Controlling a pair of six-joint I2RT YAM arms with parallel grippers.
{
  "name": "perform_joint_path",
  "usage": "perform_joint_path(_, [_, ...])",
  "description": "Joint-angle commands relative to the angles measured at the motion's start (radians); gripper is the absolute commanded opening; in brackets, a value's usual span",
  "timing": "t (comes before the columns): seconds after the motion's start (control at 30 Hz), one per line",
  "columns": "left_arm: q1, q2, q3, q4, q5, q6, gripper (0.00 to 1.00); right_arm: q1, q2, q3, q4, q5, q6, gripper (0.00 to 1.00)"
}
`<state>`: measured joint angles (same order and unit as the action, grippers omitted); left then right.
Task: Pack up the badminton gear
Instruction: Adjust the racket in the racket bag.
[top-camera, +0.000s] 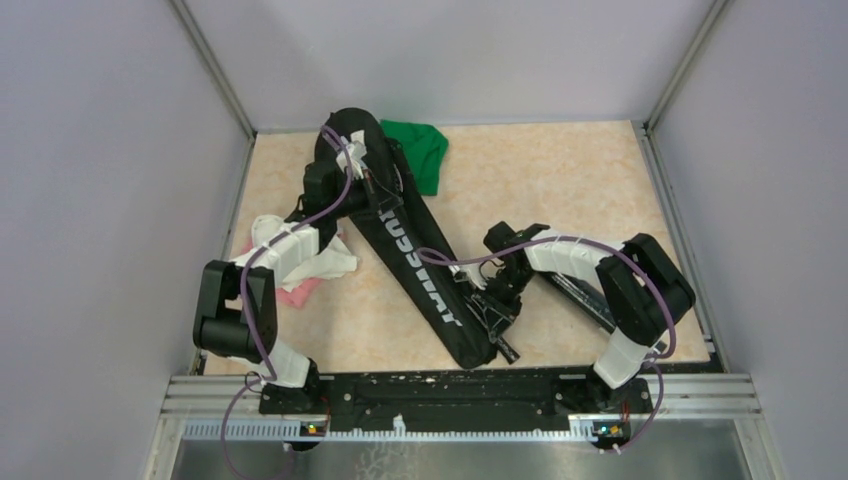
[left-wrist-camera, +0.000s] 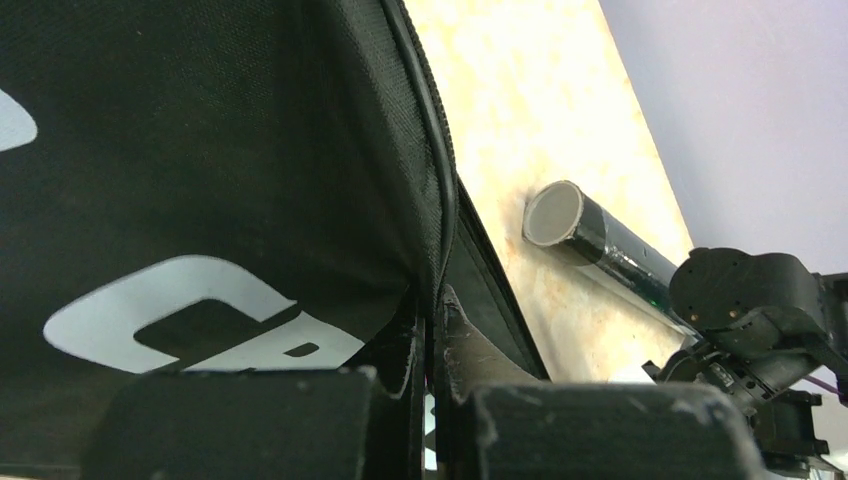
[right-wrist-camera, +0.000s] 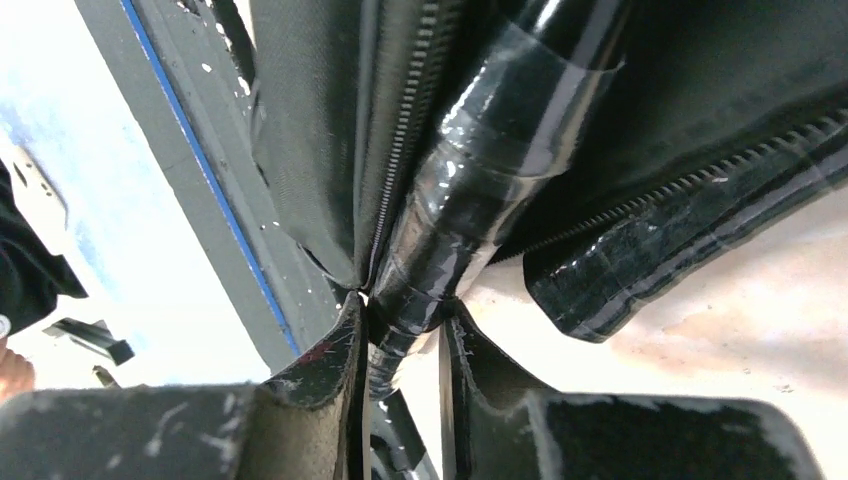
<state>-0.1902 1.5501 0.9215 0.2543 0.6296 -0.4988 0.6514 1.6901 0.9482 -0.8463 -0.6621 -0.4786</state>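
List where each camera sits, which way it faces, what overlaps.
Top: above and behind the bases, looking down at the table; both arms, racket bag, green cloth.
Left wrist: on the left gripper, looking along fingers pinching the bag's edge; tube, right arm beyond.
Right wrist: on the right gripper, fingers around the racket handle at the zipper.
Shared: all show the bag.

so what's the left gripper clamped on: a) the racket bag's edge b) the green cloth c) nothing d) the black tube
a: in the left wrist view the left gripper is shut on the racket bag at its piped edge, while the black tube lies apart on the table.
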Motion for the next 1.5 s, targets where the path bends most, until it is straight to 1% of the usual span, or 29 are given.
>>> perform_joint_path(0.0, [-0.006,-0.055,-0.011,0.087,0.015,0.01,0.0,0.009,-0.037,0.031,0.014,-0.01,-0.042,0.07])
perform_joint_path(0.07, [-0.009,-0.056,-0.016,0.098,0.028,0.019,0.0,0.008,-0.053,0.041,0.006,-0.014,-0.031,0.0])
perform_joint_path(0.2, [-0.014,-0.057,-0.029,0.118,0.056,0.031,0.0,0.01,-0.08,0.055,0.0,-0.01,-0.014,0.0])
perform_joint_path(0.43, [-0.025,-0.039,-0.048,0.157,0.127,0.011,0.0,0.01,-0.078,0.113,0.002,0.01,0.002,0.0])
perform_joint_path(0.67, [-0.031,-0.025,-0.069,0.218,0.178,-0.027,0.0,0.008,-0.061,0.172,0.062,0.006,0.044,0.0])
perform_joint_path(0.77, [-0.031,-0.022,-0.074,0.228,0.177,-0.051,0.0,0.009,-0.056,0.184,0.084,-0.009,0.062,0.0])
perform_joint_path(0.93, [-0.031,-0.01,-0.085,0.258,0.157,-0.157,0.0,0.008,-0.052,0.189,0.139,-0.015,0.101,0.0])
perform_joint_path(1.1, [-0.029,0.002,-0.074,0.26,0.133,-0.245,0.0,0.009,-0.043,0.192,0.222,-0.021,0.172,0.0])
perform_joint_path(1.3, [-0.02,0.054,-0.019,0.235,0.163,-0.289,0.0,0.009,-0.035,0.171,0.311,-0.034,0.232,0.0])
perform_joint_path(1.47, [-0.014,0.07,-0.003,0.214,0.157,-0.291,0.0,0.008,-0.026,0.198,0.291,-0.059,0.248,0.0])
